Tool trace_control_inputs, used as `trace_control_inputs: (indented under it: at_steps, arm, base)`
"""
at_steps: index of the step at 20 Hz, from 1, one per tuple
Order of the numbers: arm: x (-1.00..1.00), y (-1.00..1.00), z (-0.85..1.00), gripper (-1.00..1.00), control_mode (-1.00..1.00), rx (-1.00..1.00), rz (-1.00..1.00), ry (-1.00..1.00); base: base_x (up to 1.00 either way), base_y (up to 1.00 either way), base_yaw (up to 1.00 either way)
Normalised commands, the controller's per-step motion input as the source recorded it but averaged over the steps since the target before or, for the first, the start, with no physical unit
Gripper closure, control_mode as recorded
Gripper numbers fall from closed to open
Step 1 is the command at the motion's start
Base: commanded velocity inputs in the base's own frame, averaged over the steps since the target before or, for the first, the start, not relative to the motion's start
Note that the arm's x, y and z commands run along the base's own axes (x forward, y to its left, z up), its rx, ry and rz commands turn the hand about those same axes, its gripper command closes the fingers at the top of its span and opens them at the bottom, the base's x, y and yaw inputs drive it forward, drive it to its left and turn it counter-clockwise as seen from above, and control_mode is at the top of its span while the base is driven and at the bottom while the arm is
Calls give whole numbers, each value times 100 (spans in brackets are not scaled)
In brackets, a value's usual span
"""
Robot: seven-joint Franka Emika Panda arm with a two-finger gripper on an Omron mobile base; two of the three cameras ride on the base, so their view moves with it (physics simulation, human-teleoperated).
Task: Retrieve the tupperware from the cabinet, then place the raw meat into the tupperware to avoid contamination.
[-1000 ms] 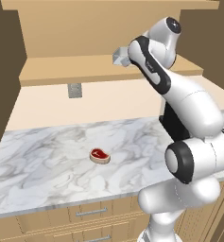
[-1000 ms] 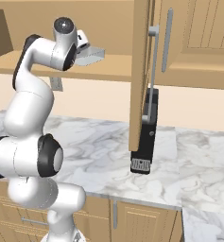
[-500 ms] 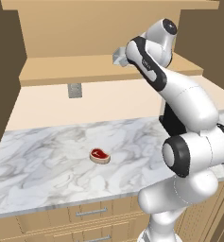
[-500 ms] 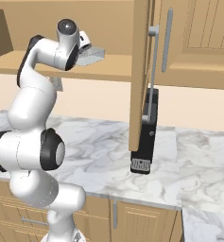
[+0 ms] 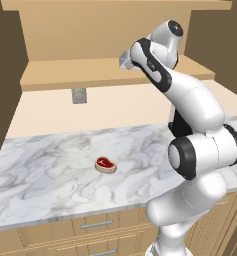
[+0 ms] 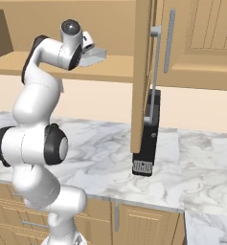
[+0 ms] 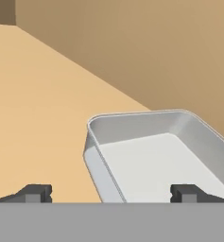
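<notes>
near: small oval raw steak slice, red face with tan fat rim (image 5: 105, 164), lies flat on the grey-veined white marble bench (image 5: 50, 185), towards its left half, well apart from everything else. untouched, so the meat step is not yet started. tall black coffee machine (image 6: 148, 136) stands further right on the bench, under the edge of the open light-wood panelled cabinet door (image 6: 142, 72).

far: shallow pale grey translucent plastic tupperware with rounded corners (image 7: 156, 153) sits upright and empty on the wooden cabinet shelf (image 7: 33, 108), near the shelf's back wall.

claw (image 7: 111, 193) is up at the shelf, spread wide, nothing in it. in the hand view the left fingertip (image 7: 35, 192) is outside the tub over bare shelf, the right one (image 7: 186, 193) over the tub's floor, so the near-left wall lies between them.

step in hand: grasp the tub. my take:
- advance until that wall is well between the pads, then close on it.
- it's a thin wall, so pinch low, else the tub may tilt or slip.
- lift before pulling out, to clear the shelf lip.
- carry it level, set it down just beside the steak.
</notes>
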Motion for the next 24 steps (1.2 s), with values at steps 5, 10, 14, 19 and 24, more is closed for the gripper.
trace_control_inputs:
  at_steps: [5, 10, 14, 19, 24]
  arm:
    - [19, 0, -3, -100, -100, 0, 0, 0]
    - [18, 0, -4, -100, -100, 0, 0, 0]
    - [15, 0, -7, -100, -100, 0, 0, 2]
    - [15, 0, -7, -100, -100, 0, 0, 2]
    - [17, 0, -5, -100, -100, 0, 0, 1]
  base:
    - [0, 0, 0]
    - [0, 0, 0]
    - [0, 0, 0]
    - [0, 0, 0]
    - [0, 0, 0]
